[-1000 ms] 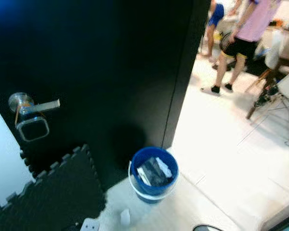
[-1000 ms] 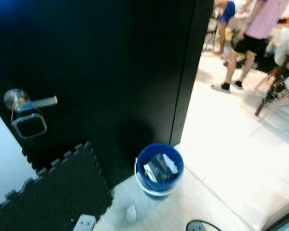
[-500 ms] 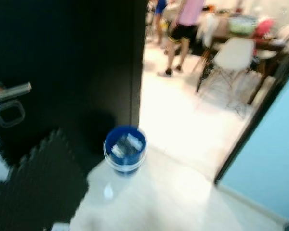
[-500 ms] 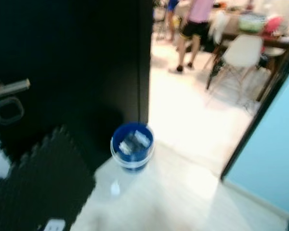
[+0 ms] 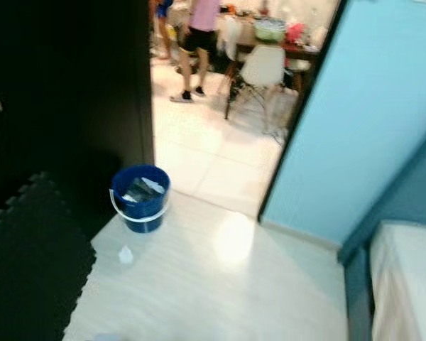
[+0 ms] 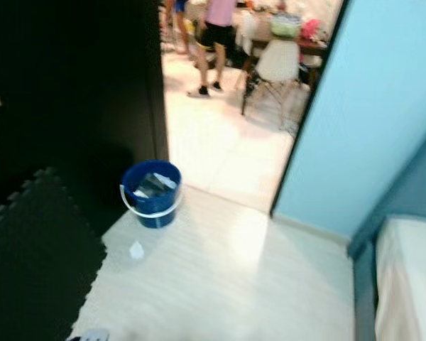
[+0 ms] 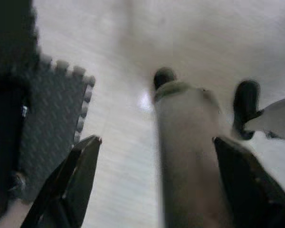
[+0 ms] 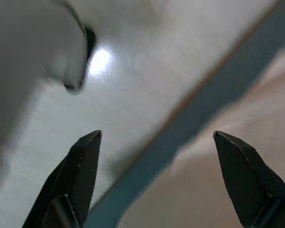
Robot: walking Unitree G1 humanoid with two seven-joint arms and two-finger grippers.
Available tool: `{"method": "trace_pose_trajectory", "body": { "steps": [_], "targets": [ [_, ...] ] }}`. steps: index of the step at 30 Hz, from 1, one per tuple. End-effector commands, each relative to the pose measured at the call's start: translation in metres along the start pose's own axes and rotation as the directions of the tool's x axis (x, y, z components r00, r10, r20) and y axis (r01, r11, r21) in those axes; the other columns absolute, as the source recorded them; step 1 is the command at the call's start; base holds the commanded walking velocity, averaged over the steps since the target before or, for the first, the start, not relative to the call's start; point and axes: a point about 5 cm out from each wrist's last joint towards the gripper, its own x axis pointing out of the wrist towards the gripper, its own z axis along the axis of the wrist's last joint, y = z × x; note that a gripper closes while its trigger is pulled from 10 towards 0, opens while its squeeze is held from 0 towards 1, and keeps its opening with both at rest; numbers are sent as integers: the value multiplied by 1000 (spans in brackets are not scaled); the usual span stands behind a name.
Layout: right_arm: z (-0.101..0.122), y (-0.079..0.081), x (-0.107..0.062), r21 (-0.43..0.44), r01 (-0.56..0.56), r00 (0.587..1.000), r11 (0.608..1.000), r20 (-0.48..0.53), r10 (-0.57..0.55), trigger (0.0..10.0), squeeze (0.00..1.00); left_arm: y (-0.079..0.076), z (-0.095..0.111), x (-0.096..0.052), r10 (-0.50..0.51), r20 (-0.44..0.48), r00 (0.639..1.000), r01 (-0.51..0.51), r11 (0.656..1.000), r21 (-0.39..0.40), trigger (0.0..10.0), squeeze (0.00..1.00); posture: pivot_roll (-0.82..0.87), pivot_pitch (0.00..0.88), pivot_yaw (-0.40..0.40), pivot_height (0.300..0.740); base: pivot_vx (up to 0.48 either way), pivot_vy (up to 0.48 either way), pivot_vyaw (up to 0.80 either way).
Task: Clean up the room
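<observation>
A blue bucket (image 5: 140, 198) with a white handle stands on the pale floor by the black door (image 5: 64, 85), holding dark and white scraps. A small white crumpled scrap (image 5: 126, 254) lies on the floor just in front of it. In the left wrist view my left gripper (image 7: 156, 140) hangs open over the floor, with my own grey leg (image 7: 190, 156) showing between its fingers. My right gripper (image 8: 156, 134) is open too, with nothing in it, hanging above the floor beside the bed's blue base (image 8: 199, 114).
A black foam mat (image 5: 28, 263) covers the floor at the left. A light-blue wall (image 5: 362, 121) bounds the doorway on the right, and a bed (image 5: 405, 284) sits at the lower right. Beyond the doorway a person (image 5: 199, 42) stands near a white chair (image 5: 261, 71) and a table.
The camera has swung to the right and pulled back: the bucket and door slid left and look smaller, while the blue wall and bed came into view. The bucket itself has not moved.
</observation>
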Motion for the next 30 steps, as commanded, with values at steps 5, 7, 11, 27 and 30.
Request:
{"method": "trace_pose_trajectory", "body": {
  "steps": [5,7,11,27,30],
  "targets": [
    [34,3,0,-3,0,997,1000,83,0,10000,0,-6,31,2,-32,70,997,29,998,50,10000,0,-66,0,-25,740,-461,0,-700],
    [34,3,0,-3,0,997,1000,83,0,10000,0,-6,31,2,-32,70,997,29,998,50,10000,0,-66,0,-25,740,-461,0,-694],
    [46,6,-1,48,-8,993,999,118,3,10000,0,-12,42,2,-49,92,995,43,997,67,10000,0,-55,0,-27,740,-461,0,-700],
    [46,12,0,52,-27,994,998,107,21,10000,0,-20,51,2,-80,126,989,73,995,62,10000,0,-68,0,-24,740,-239,0,-698],
    [46,13,0,50,-27,994,998,103,22,10000,0,-18,48,2,-78,120,990,71,996,60,10000,0,-64,0,-26,740,0,0,-700]
  ]
}}
